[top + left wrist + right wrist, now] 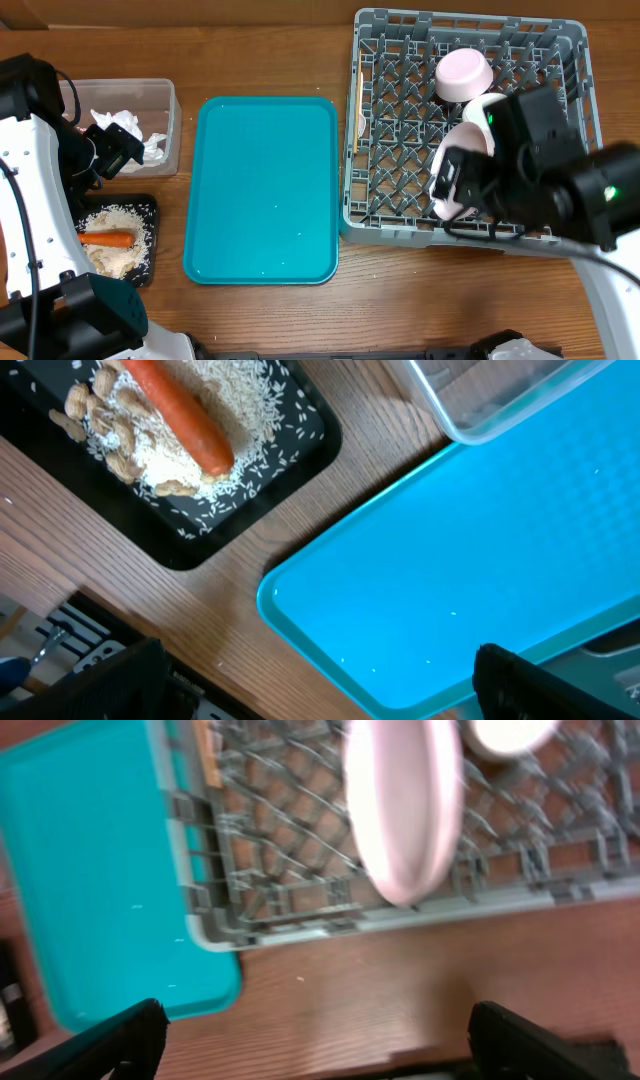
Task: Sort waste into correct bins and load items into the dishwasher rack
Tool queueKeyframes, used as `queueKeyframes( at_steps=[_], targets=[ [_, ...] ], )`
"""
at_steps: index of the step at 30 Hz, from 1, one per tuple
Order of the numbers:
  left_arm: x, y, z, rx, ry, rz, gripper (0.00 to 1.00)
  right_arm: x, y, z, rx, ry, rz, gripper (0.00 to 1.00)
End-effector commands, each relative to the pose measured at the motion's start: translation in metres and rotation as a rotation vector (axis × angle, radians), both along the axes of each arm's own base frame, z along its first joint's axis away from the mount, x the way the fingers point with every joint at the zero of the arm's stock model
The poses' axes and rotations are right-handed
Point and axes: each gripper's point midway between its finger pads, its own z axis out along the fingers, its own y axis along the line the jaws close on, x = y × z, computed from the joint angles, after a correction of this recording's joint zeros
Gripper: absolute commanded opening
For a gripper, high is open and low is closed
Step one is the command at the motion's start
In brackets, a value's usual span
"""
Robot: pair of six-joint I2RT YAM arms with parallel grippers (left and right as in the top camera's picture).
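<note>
The grey dishwasher rack [400, 150] holds a pale pink bowl [463, 75], a second pink bowl on edge [405, 815] near its front wall, and chopsticks [356, 110] at its left side. A carrot [108, 239] lies on rice in the black tray [147, 262], also in the left wrist view [185, 420]. White napkins [130, 128] lie in the clear tub [170, 105]. My left gripper [315, 680] is open and empty, above the teal tray's corner. My right gripper [320, 1040] is open and empty, over the table in front of the rack.
The teal serving tray [265, 190] lies bare between the bins and the rack. Peanuts [105, 430] sit beside the rice in the black tray. A white dish [510, 732] stands in the rack behind the pink bowl. Bare wood runs along the front edge.
</note>
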Motion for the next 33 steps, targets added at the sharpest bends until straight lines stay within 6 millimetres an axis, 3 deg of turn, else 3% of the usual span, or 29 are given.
queueKeyframes(
  at_steps=[1, 13, 16, 20, 22, 24, 29, 33],
  targets=[
    [-0.001, -0.001, -0.001, -0.004, 0.004, 0.008, 1.0, -0.015, -0.009, -0.009, 0.01, 0.008, -0.093, 1.0],
    [-0.001, -0.001, -0.001, -0.004, 0.004, 0.008, 1.0, -0.012, -0.007, -0.012, 0.006, 0.022, -0.081, 1.0],
    [-0.001, -0.001, -0.001, -0.004, 0.004, 0.008, 1.0, 0.013, -0.003, -0.003, 0.03, -0.1, -0.085, 1.0],
    [-0.001, -0.001, -0.001, -0.004, 0.004, 0.008, 1.0, 0.02, 0.006, -0.004, 0.087, -0.207, -0.035, 1.0],
    [-0.001, -0.001, -0.001, -0.004, 0.004, 0.008, 1.0, 0.02, 0.007, -0.014, 0.126, -0.268, -0.029, 1.0],
    [-0.001, -0.001, -0.001, -0.004, 0.004, 0.008, 1.0, 0.02, -0.002, -0.036, 0.164, -0.343, -0.055, 1.0],
    [-0.001, -0.001, -0.001, -0.004, 0.004, 0.008, 1.0, 0.017, -0.002, -0.075, 0.243, -0.566, 0.099, 1.0],
    [-0.001, -0.001, -0.001, -0.004, 0.004, 0.008, 1.0, 0.009, -0.012, -0.107, 0.276, -0.785, 0.086, 1.0]
  ],
)
